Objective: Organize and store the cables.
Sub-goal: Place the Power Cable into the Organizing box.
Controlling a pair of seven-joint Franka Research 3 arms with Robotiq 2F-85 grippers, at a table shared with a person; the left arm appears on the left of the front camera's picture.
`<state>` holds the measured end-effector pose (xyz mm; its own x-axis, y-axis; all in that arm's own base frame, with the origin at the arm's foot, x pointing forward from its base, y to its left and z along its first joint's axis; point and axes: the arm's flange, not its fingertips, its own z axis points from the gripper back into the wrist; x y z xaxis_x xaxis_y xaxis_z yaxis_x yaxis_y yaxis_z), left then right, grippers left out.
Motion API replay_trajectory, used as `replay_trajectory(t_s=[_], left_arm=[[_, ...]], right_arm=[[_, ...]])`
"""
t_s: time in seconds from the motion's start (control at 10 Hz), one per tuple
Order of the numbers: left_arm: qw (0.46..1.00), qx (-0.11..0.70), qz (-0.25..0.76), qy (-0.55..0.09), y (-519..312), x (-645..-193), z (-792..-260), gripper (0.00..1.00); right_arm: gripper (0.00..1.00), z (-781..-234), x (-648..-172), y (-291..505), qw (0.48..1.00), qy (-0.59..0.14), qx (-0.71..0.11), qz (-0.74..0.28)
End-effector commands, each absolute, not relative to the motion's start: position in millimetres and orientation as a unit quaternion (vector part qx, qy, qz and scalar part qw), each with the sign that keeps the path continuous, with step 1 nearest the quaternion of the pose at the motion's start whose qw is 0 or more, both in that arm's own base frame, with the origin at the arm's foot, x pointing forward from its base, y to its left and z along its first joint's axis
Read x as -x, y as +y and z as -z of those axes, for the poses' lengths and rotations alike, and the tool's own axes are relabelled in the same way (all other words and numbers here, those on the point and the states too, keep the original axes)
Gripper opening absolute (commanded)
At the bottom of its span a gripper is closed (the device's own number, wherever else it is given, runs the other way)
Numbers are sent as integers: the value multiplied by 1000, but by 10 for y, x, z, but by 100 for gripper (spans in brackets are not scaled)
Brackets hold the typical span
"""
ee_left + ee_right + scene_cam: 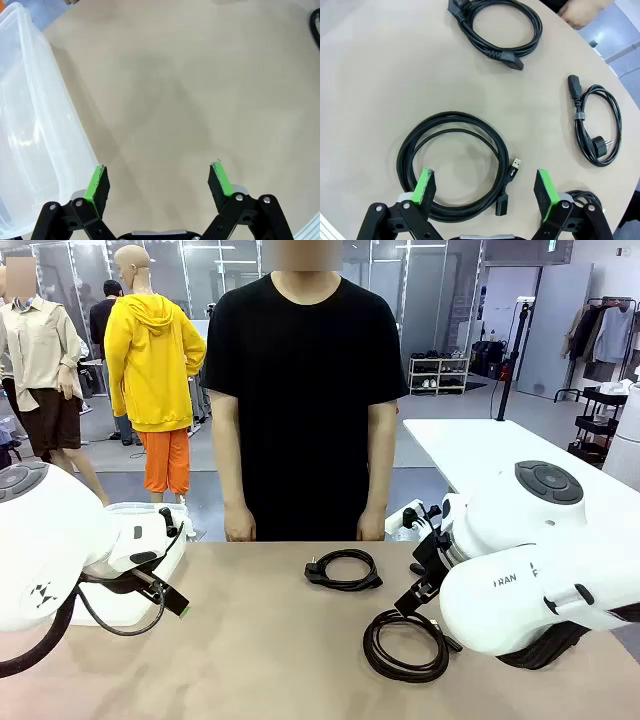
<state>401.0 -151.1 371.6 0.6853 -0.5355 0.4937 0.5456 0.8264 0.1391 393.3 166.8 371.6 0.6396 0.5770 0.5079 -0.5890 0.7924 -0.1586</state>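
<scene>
Two arms flank the table (250,660); a person (305,390) stands opposite with hands down, apparently waiting. The right gripper (485,172) hangs fully spread and empty directly over the USB-tipped coil (454,167), with its pads astride the ring, probably lined up for a first pick. The left gripper (158,167), equally wide and holding nothing, hovers over bare tabletop just beside the clear plastic bin (35,125), presumably where the coils are to go. The right wrist view makes plain a small tied cord (596,125) with a round plug, largely masked by the right arm in the front view, and well apart from the power-cord coil (500,27) near the person's hand (582,11). The front view gives the overall layout: power-cord coil mid-table, USB-tipped coil nearer the robot
</scene>
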Motion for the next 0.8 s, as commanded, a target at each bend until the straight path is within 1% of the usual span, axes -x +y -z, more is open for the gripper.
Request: replay_trajectory(t_s=[0.0,0.7], left_arm=[[918,10,295,-266,-1513,-4010,-3716,100],[918,10,295,-266,-1513,-4010,-3716,100]], right_arm=[[100,-3716,-3933,1668,905,-277,-11,-322],[100,-3716,-3933,1668,905,-277,-11,-322]])
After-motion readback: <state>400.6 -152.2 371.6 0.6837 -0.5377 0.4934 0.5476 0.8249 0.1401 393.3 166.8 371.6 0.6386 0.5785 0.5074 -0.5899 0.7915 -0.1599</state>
